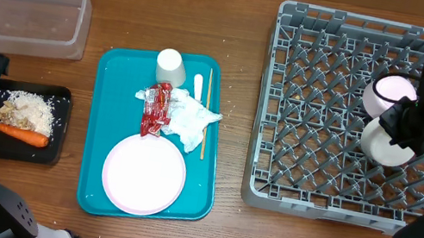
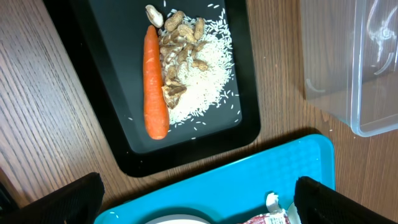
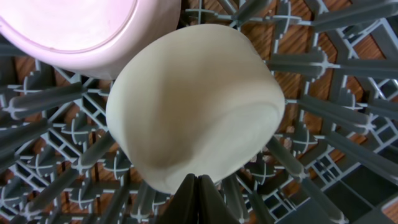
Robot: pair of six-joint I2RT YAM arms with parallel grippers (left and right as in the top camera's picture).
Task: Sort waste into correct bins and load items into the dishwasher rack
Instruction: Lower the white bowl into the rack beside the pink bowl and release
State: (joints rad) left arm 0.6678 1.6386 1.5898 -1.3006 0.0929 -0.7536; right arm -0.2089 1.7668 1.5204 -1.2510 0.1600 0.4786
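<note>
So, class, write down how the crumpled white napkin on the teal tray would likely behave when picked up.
The napkin looks thin and crumpled, so probably floppy and very light. Its raised folds should pinch easily. The red wrapper lies across its left part, so lifting may drag that along.

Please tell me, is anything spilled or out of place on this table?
Yes, slightly: loose rice grains lie scattered over the shallow black rectangular tray, away from the main rice pile beside the orange carrot. Nothing else looks spilled or damaged.
</note>
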